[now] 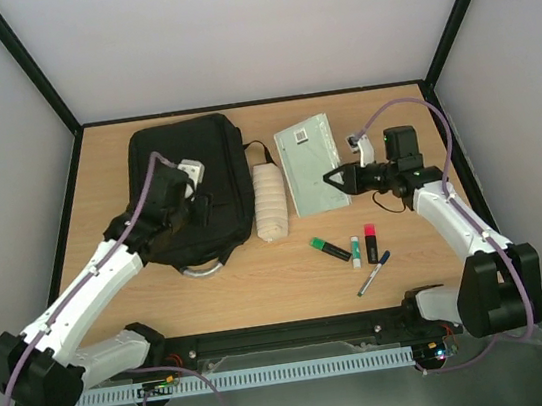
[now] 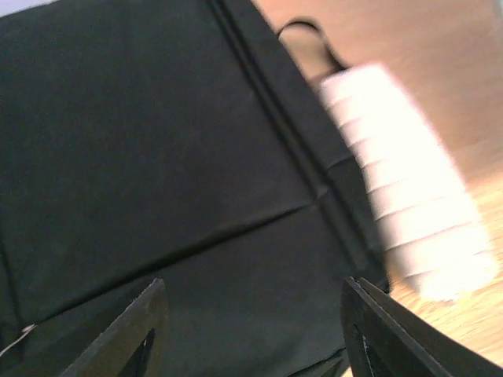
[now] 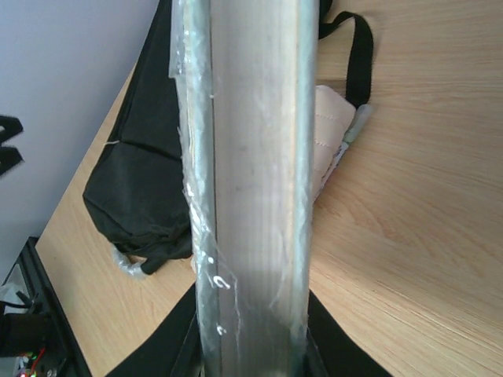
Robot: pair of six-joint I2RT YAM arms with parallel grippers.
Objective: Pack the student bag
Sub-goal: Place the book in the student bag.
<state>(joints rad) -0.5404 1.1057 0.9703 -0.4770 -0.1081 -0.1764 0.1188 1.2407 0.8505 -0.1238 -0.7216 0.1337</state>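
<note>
Left tool (image 2: 255, 314) is held over the student bag (image 1: 190, 164), fingers (image 2: 130, 334) spread wide, nothing between them. Black fabric and a seam are seen below it in the wrist view.

Right tool (image 1: 333, 176) is closed on the right edge of a plastic-wrapped flat pack (image 1: 303, 158). In the right wrist view the pack is seen edge-on, clamped between the two black fingers (image 3: 330, 342), its wrap creased and shiny. Whether the pack is lifted off the counter (image 1: 262, 285) cannot be told.

Student bag is laid flat on the far left part of the counter. Its grey loop handle (image 1: 201, 267) is turned to the near side, and a black strap (image 1: 262, 152) is curled out at its far right corner. A white ribbed roll (image 1: 269, 201) is laid just beside the bag's right edge; contact cannot be confirmed. The flat pack is placed right of the roll.

Nearer, right of centre, four small items are scattered on the counter: a green-capped marker (image 1: 330, 248), a small white stick with a green end (image 1: 355, 250), a red-capped marker (image 1: 370, 241) and a blue-capped pen (image 1: 374, 273). All four are set well apart from the bag.
</note>
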